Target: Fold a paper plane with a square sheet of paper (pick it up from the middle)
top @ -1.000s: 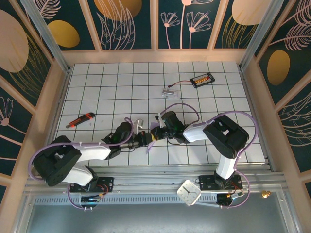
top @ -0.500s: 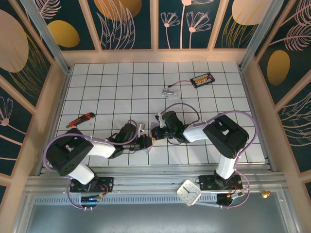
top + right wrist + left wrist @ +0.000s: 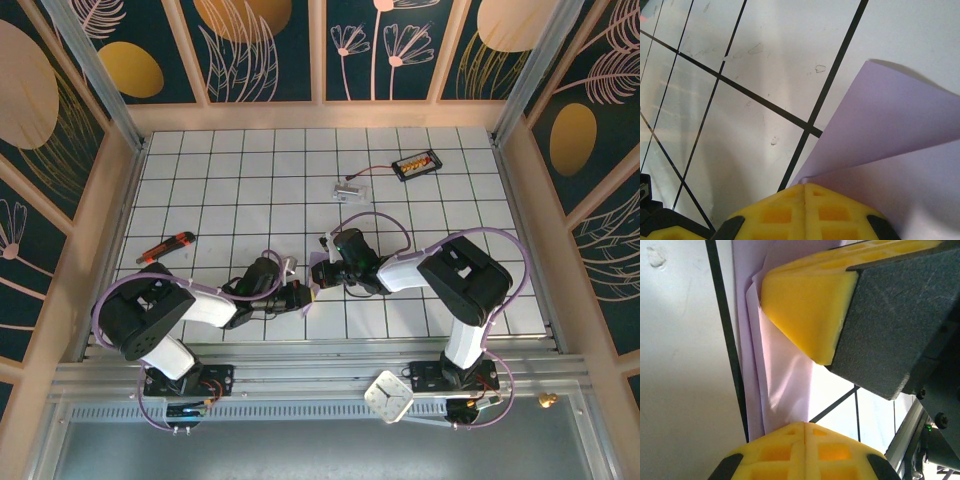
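The square sheet of paper (image 3: 317,279) is thin lavender paper, folded into layers and raised off the white tiled table (image 3: 250,190) between my two grippers. My left gripper (image 3: 305,294) comes in from the left and is shut on its lower edge. In the left wrist view the paper (image 3: 782,375) runs into the closed yellow fingertips (image 3: 790,440), with the right gripper's yellow finger (image 3: 805,305) above. My right gripper (image 3: 325,270) is shut on a folded corner. In the right wrist view the paper (image 3: 890,130) fans out from the closed tips (image 3: 785,212).
An orange and black utility knife (image 3: 166,247) lies at the left. A small clear piece with a wire (image 3: 348,188) and a black and orange device (image 3: 416,164) lie farther back. A white clock-like square (image 3: 389,396) sits on the near rail. Wooden walls ring the table.
The left arm's elbow has swung up and to the right, and its gripper has come down lower. The right arm and the paper have stayed put.
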